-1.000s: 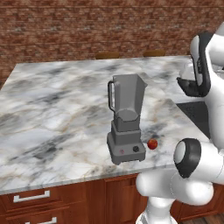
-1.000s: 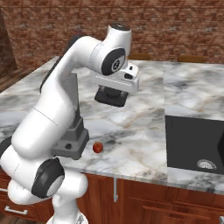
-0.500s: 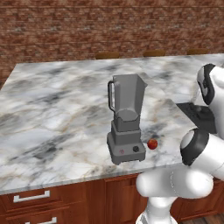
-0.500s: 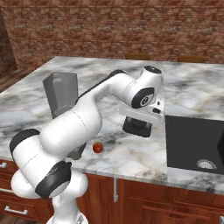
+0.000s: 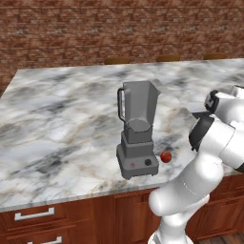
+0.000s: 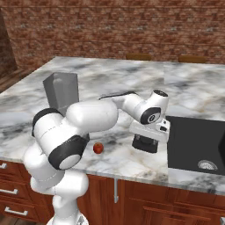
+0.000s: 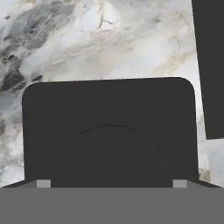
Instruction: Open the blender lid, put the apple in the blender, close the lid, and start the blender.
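Gripper low at frame centre, jaws spread wide around the lid, just left of the sink edge. One apple lower left, near the counter's front edge. One blender, jar uncovered.

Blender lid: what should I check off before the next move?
1. Lid off the jar: ok, the blender stands with its rim open.
2. Blender lid at the gripper, beside the sink: ok.
3. Lid resting on the counter: cannot tell.
4. Lid gripped or released: gripped.
5. Apple on the counter beside the blender base: ok.
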Tool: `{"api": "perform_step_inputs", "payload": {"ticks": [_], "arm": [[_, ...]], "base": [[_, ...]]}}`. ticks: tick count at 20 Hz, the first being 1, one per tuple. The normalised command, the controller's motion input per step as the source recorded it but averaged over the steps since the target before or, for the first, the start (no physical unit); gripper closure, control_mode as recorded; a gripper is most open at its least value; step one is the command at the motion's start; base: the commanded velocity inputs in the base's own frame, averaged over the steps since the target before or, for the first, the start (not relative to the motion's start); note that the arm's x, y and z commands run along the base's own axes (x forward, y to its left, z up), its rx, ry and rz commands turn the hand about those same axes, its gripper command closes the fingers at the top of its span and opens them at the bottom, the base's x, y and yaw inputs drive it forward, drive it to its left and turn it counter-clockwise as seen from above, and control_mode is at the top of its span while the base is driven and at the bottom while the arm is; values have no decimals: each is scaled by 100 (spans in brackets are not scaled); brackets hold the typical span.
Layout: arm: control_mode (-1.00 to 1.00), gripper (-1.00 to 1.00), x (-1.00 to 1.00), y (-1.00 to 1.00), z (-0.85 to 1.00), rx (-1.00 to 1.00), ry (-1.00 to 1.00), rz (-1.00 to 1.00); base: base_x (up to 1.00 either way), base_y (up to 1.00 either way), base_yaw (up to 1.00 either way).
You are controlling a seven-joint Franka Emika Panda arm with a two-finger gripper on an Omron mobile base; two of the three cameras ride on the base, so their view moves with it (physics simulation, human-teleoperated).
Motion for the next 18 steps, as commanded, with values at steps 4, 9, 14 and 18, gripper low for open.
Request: {"api": "perform_step_inputs", "payload": {"ticks": [4,9,14,18], "arm": [[-100,100,44,24,-91,0,0,0],[-100,100,65,-5,-43,0,0,0],[-100,100,49,2,-49,0,0,0],[-100,-100,16,3,-41,0,0,0]], "base": [[0,0,0],[0,0,0],[0,0,0],[0,0,0]]}}
